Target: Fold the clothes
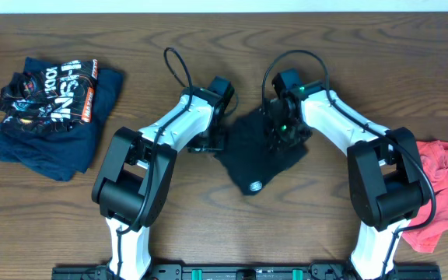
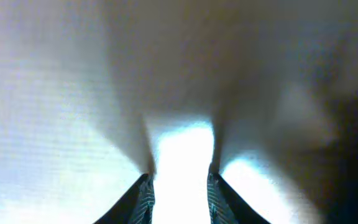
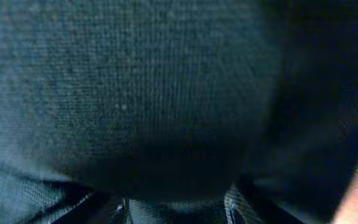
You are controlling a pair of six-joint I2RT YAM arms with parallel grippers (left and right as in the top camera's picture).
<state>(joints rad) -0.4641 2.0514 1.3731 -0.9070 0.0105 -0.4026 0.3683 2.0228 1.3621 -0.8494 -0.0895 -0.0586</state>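
A black garment lies bunched in a diamond shape at the table's middle. My left gripper is at its upper left corner and my right gripper is at its upper right part. In the left wrist view the bare table fills most of the frame, with glare and shadows by the fingertips of the left gripper, which is part open and empty. In the right wrist view dark cloth covers everything and bulges between the fingers of the right gripper, which is part open and not gripping it.
A pile of dark blue and printed black clothes lies at the left of the table. A red garment lies crumpled at the right edge. A small pale label shows at the black garment's lower tip.
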